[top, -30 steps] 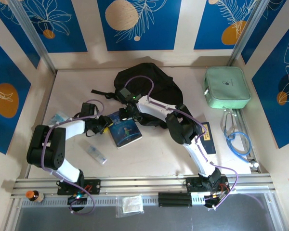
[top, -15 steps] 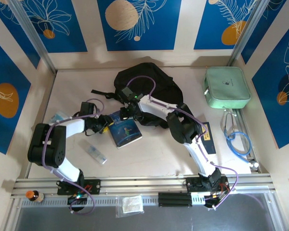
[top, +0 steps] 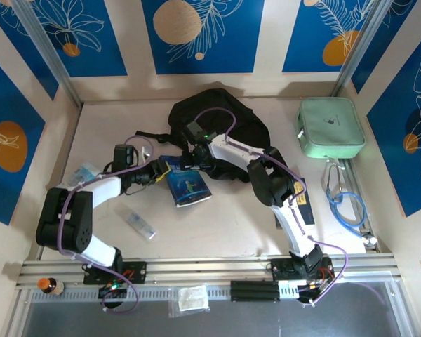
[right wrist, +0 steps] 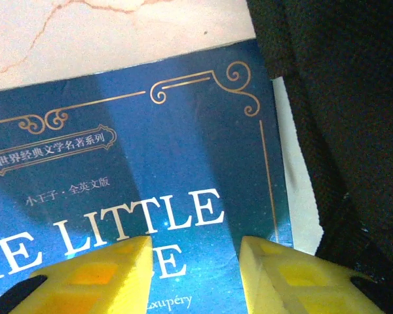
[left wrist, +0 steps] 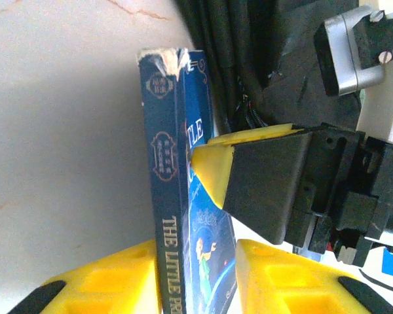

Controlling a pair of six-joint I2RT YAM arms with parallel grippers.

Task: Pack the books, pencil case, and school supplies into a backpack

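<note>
Two grippers are sharing the Little Prince book (top: 191, 188) at the backpack (top: 224, 119) edge.
You're at its spine w/ left gripper (top: 161, 170) open; right gripper (top: 195, 166) fingers are sitting spread on the cover, prob. steadying it.

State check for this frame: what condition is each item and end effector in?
Little Prince book: closed, not gripped.
Left end effector: open at Little Prince book.
Right end effector: open, fingertips on the cover.
Backpack: lying flat, book not yet inside.
Mint-green case: closed.
Clear box: lying loose, untouched.
</note>
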